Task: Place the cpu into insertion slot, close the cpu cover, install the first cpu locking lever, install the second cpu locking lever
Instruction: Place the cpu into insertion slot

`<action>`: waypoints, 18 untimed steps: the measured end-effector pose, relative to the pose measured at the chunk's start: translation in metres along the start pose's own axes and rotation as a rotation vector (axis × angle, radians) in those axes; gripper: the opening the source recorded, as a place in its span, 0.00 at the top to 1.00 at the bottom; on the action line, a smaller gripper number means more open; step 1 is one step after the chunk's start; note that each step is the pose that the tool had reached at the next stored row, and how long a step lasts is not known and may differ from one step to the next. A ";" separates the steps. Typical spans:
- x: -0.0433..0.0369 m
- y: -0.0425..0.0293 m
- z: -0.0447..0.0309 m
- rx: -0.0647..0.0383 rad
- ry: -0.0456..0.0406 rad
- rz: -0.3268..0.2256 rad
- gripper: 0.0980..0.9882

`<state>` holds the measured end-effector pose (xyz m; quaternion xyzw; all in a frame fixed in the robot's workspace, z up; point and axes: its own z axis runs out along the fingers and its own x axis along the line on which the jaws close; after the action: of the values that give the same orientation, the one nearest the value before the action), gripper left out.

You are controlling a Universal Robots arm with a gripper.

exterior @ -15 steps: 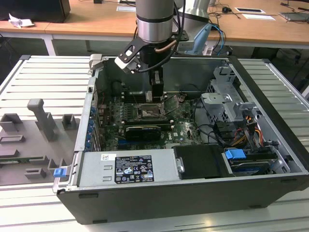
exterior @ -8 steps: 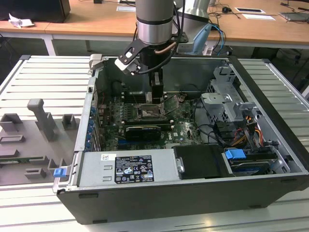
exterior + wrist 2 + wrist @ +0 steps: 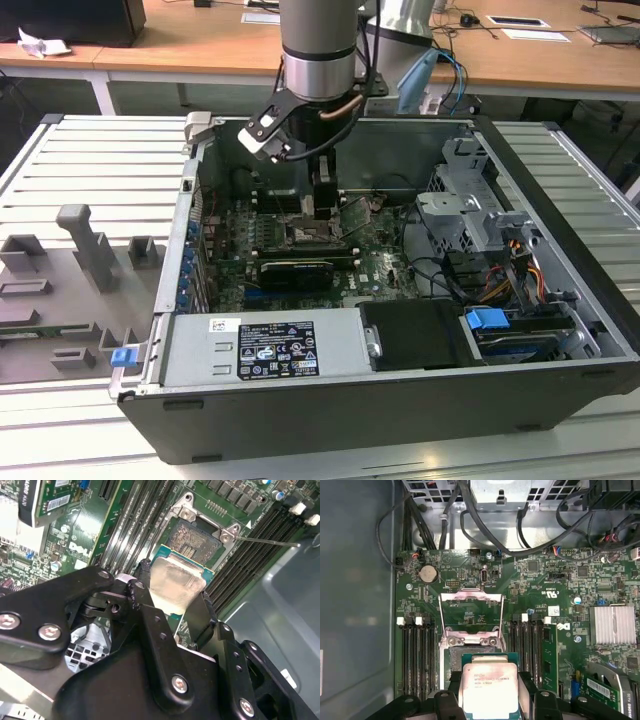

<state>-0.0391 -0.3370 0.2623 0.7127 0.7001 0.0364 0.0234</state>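
I see the chip [image 3: 488, 682] clamped by two of its edges between the fingers of my gripper [image 3: 490, 692], held just over the open socket [image 3: 470, 656]. Beyond the fingertips the metal cover [image 3: 470, 597] stands lifted, and the green board [image 3: 545, 580] lies all around below the gripper.

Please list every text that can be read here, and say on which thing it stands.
On the cpu: faint printed lines, too small to read.
On the power supply label: small print, unreadable.
On the motherboard: the DELL logo, and other white markings, mostly too small to read.
Little else can be quoted with confidence.
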 end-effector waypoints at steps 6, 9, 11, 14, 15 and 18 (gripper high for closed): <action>0.0006 -0.0024 0.0127 0.000 0.0000 0.000 0.52; 0.0014 -0.0046 0.0179 0.000 0.0001 0.000 0.52; 0.0022 -0.0060 0.0219 0.000 0.0004 0.000 0.52; 0.0039 -0.0094 0.0309 0.000 0.0003 0.000 0.52; 0.0050 -0.0099 0.0326 0.000 0.0003 0.000 0.52; 0.0092 -0.0110 0.0376 0.000 0.0002 0.001 0.52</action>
<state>-0.0467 -0.3269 0.2241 0.7130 0.6998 0.0365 0.0233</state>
